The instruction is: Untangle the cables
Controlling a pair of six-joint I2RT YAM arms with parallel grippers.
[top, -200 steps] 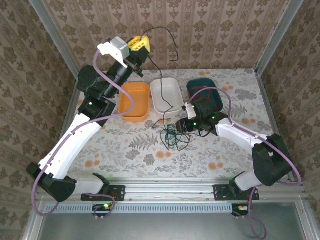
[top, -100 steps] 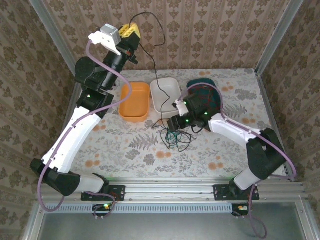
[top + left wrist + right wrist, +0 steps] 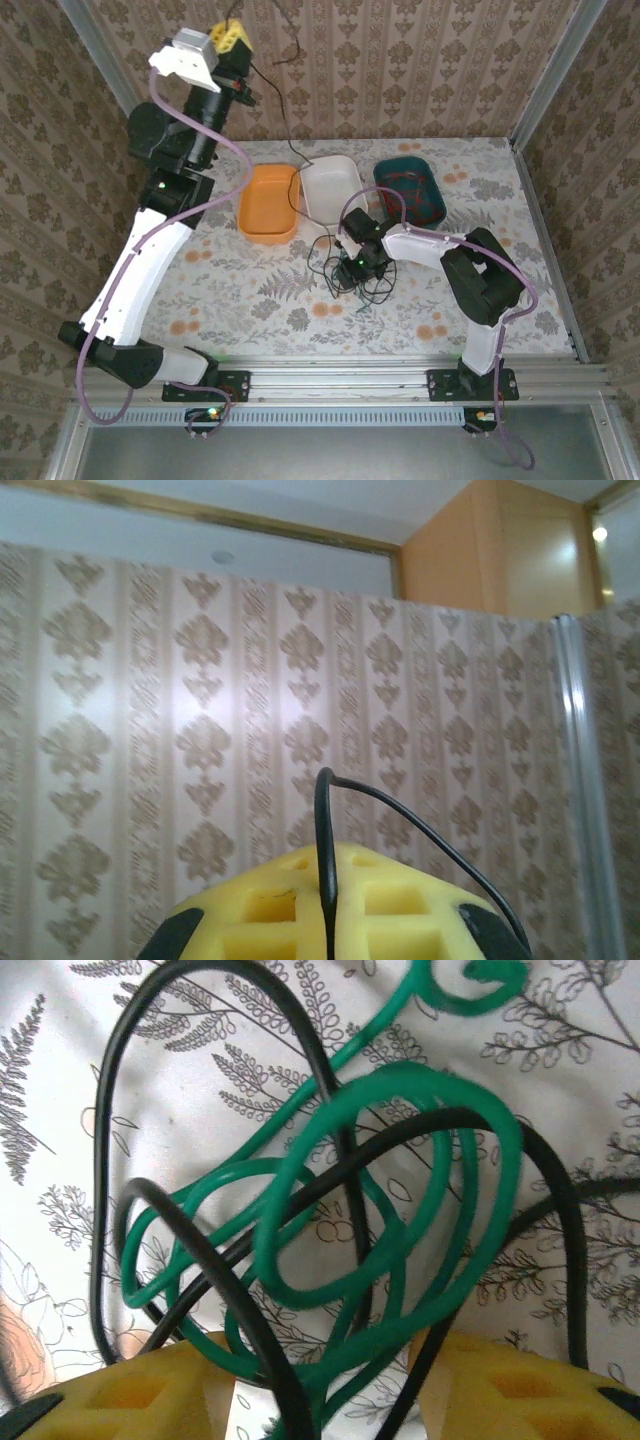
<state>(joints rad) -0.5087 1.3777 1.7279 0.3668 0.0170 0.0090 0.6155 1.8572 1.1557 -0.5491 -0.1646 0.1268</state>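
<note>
We see the left gripper [image 3: 228, 38] high up by the wall [image 3: 400, 60], fingers pinched shut on a black cable [image 3: 322, 830] that hangs down to the tangle [image 3: 350, 278] on the table [image 3: 240, 290]. The right gripper [image 3: 330, 1385] sits low over that tangle, its fingers apart, with a green cable [image 3: 400, 1090] looping between them.

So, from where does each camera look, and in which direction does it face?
Top: above and behind the arms, looking down at the table; both arms show, left gripper raised, right gripper low.
Left wrist: up high, facing the wall; its yellow fingers pinch a black cable.
Right wrist: just above the table, facing down at the green cable; its yellow fingers show.
Shared: top and left wrist both show that pinched cable.
</note>
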